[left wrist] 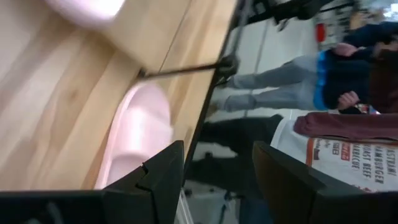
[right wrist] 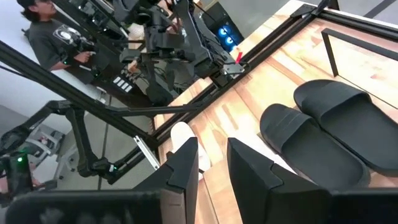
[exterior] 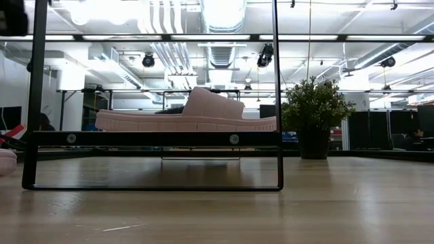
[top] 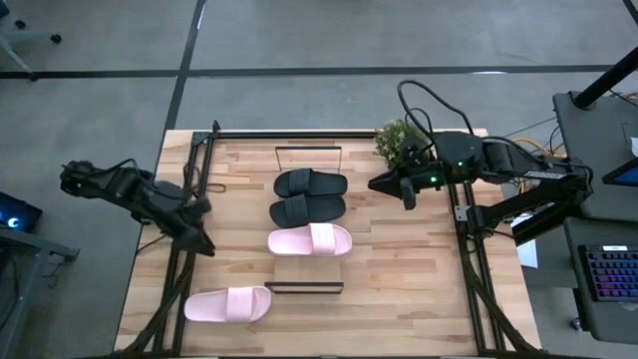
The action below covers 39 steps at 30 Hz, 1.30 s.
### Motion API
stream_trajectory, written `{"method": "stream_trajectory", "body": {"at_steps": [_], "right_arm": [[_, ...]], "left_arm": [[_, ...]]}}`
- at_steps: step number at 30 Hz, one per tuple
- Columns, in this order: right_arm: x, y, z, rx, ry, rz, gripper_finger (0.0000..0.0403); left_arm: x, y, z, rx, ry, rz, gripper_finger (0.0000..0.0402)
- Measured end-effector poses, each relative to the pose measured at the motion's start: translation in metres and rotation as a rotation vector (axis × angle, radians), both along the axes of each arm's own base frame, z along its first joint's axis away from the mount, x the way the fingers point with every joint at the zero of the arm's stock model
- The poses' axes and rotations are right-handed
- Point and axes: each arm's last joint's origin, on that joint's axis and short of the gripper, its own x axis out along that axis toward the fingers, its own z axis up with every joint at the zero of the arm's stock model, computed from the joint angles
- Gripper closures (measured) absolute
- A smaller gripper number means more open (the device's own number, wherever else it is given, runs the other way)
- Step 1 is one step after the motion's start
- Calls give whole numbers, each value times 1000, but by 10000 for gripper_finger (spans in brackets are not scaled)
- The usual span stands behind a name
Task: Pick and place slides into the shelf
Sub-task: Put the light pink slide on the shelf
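Observation:
The shelf [top: 309, 269] runs from far to near along the middle of the table. On its board, soles down, lie two black slides [top: 310, 183] [top: 307, 209] and one pale pink slide [top: 310, 240]. A second pink slide [top: 227, 304] rests sole down on the tabletop near the front left corner. My left gripper [top: 199, 242] hangs open above the table's left edge, beyond that slide; the left wrist view shows the slide [left wrist: 134, 137] ahead of the open fingers [left wrist: 217, 149]. My right gripper [top: 384, 184] hovers right of the black slides, open by a narrow gap [right wrist: 211, 146], with nothing in it.
A potted plant [top: 401, 140] stands at the far right of the table, close to my right arm. Black frame bars [top: 189, 189] run along the table's left and right sides. People stand beyond the near edge. Bare wood lies right of the shelf.

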Motion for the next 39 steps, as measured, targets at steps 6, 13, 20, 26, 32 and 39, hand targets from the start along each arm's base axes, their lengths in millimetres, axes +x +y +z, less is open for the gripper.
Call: {"method": "stream_trajectory", "body": {"at_steps": [6, 13, 20, 26, 32, 39], "right_arm": [[1, -1, -2, -10, 6, -28, 332], [1, -3, -2, -52, 5, -73, 328], [0, -3, -1, -60, 4, -87, 324], [0, -3, -2, -77, 6, -81, 332], [-1, -3, -3, -87, 19, -77, 327], [-2, -3, -4, -89, 38, -76, 321]], "left_arm": [[1, -4, -13, -79, 247, 60, 224], [8, -11, -32, -125, 468, 170, 224], [13, -20, -40, -139, 573, 194, 224], [16, -35, -47, -78, 619, 215, 224], [20, -57, -50, -94, 550, 331, 224], [13, -82, -61, -103, 609, 464, 224]]}}
